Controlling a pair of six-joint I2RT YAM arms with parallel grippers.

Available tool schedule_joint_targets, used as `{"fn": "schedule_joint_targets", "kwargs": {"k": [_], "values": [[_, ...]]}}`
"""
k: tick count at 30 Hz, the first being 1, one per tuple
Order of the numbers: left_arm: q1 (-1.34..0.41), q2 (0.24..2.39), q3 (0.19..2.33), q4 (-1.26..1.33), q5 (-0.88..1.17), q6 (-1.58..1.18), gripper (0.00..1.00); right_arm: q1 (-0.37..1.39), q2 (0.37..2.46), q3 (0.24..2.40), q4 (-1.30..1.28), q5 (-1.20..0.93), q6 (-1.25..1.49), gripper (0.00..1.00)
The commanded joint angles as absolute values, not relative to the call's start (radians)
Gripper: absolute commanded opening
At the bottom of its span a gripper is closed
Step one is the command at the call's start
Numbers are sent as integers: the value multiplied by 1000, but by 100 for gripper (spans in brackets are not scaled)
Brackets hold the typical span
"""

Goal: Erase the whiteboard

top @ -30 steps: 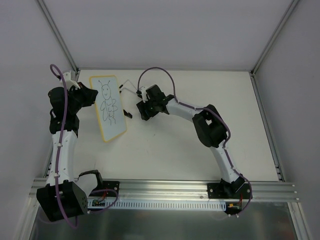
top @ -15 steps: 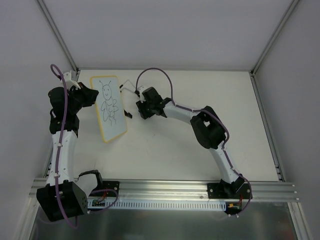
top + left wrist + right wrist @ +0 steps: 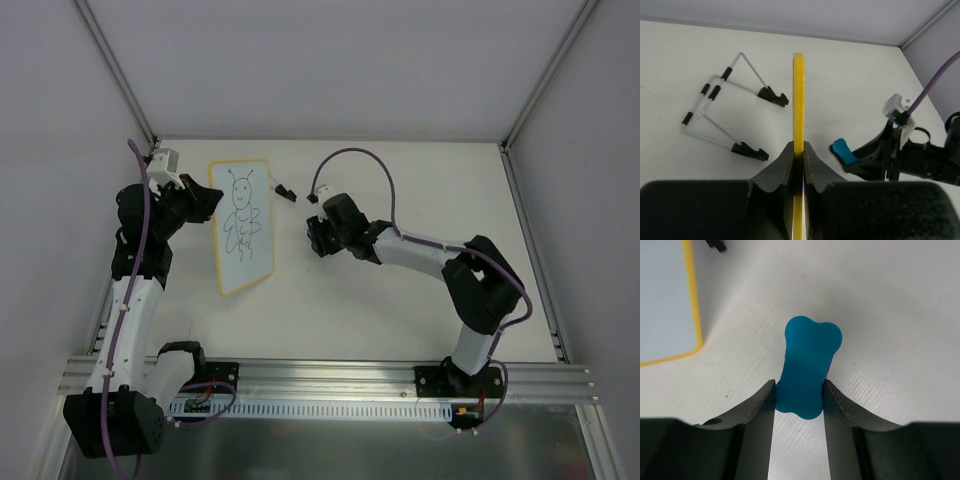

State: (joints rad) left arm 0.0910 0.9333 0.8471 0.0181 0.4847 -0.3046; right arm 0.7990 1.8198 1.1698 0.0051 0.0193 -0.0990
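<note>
the whiteboard (image 3: 252, 264) is a small white rectangle with rounded corners and a thin yellow frame. a black bug doodle (image 3: 240, 215) with antennae is unerased on its face. it sits left of the table's middle, its left edge pinched by the left gripper (image 3: 798, 151).

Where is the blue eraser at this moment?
In the right wrist view the blue eraser is pinched in the right gripper; from the top camera it sits just right of the whiteboard, clear of it.
</note>
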Motion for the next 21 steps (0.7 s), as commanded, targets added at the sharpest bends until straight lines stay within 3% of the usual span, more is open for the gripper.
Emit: {"fn": "schedule_joint_targets", "kwargs": {"k": [1, 7, 21], "values": [[29, 861, 807, 141, 459, -342, 0, 805, 1645, 1083, 199, 43, 0, 0], [-73, 761, 692, 201, 387, -362, 0, 857, 1565, 1067, 362, 80, 69, 0], [-167, 689, 578, 279, 298, -284, 0, 994, 1792, 1325, 511, 61, 101, 0]]}}
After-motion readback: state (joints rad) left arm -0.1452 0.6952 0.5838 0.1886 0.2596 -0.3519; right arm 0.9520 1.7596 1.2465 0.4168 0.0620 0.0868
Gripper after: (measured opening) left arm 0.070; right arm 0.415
